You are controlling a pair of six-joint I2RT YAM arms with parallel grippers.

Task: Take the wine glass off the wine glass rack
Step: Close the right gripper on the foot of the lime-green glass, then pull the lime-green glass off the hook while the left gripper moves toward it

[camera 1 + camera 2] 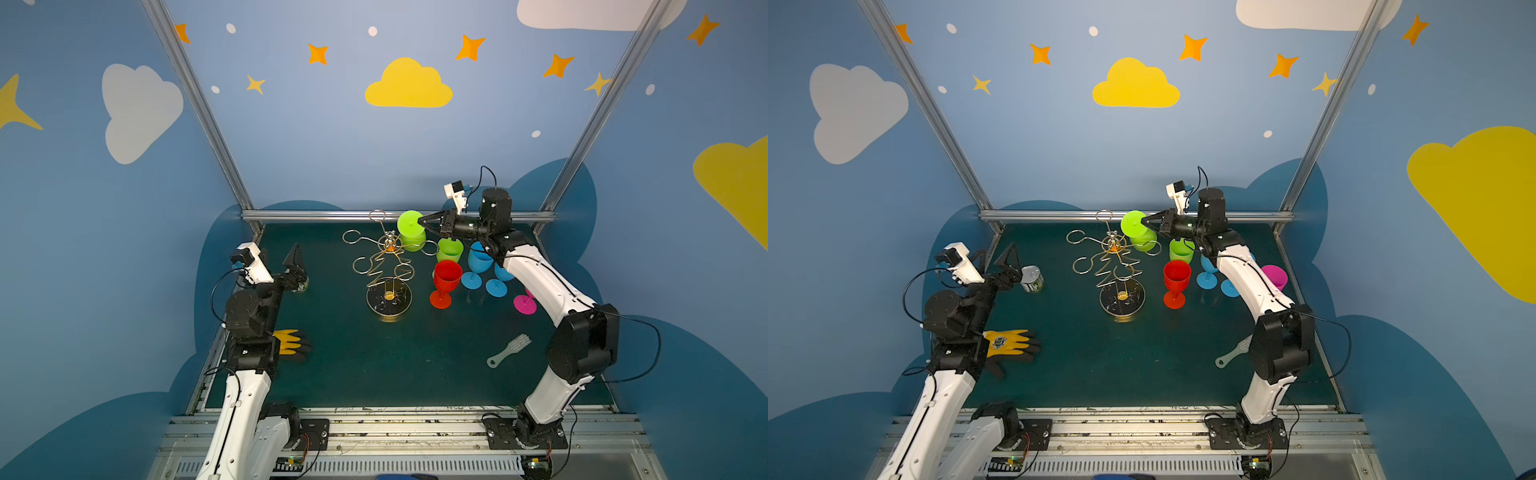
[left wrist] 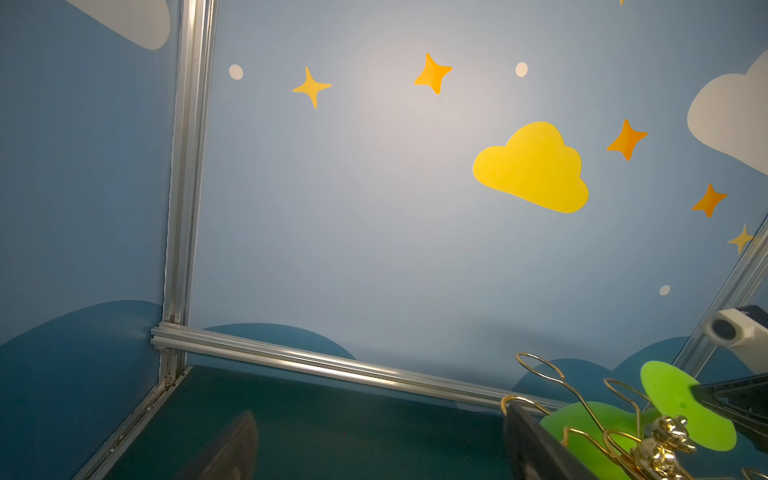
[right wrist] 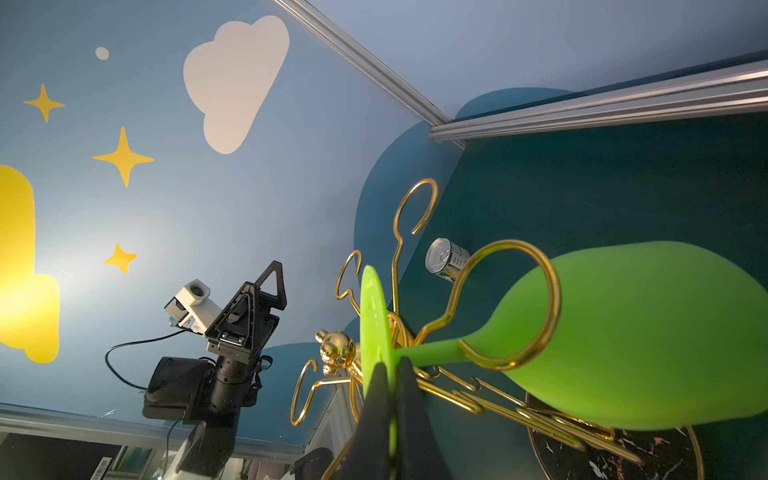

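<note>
A green wine glass (image 1: 410,240) hangs upside down on the gold wire wine glass rack (image 1: 389,298) near the back of the mat, shown in both top views. Its stem (image 3: 436,353) passes through one curled loop (image 3: 511,243), and its bowl (image 3: 631,332) lies below that loop. My right gripper (image 3: 390,365) is shut on the edge of the glass's flat foot (image 1: 1133,222), reaching in from the right (image 1: 420,221). My left gripper (image 1: 996,257) stands open at the left of the mat, away from the rack, with nothing between its fingers (image 2: 232,449).
Right of the rack stand a green glass (image 1: 450,249), a red glass (image 1: 446,278), two blue glasses (image 1: 478,262) and a pink one (image 1: 524,303). A tin can (image 1: 1032,278) sits by the left gripper. A yellow glove (image 1: 289,340) and a grey brush (image 1: 509,351) lie nearer the front.
</note>
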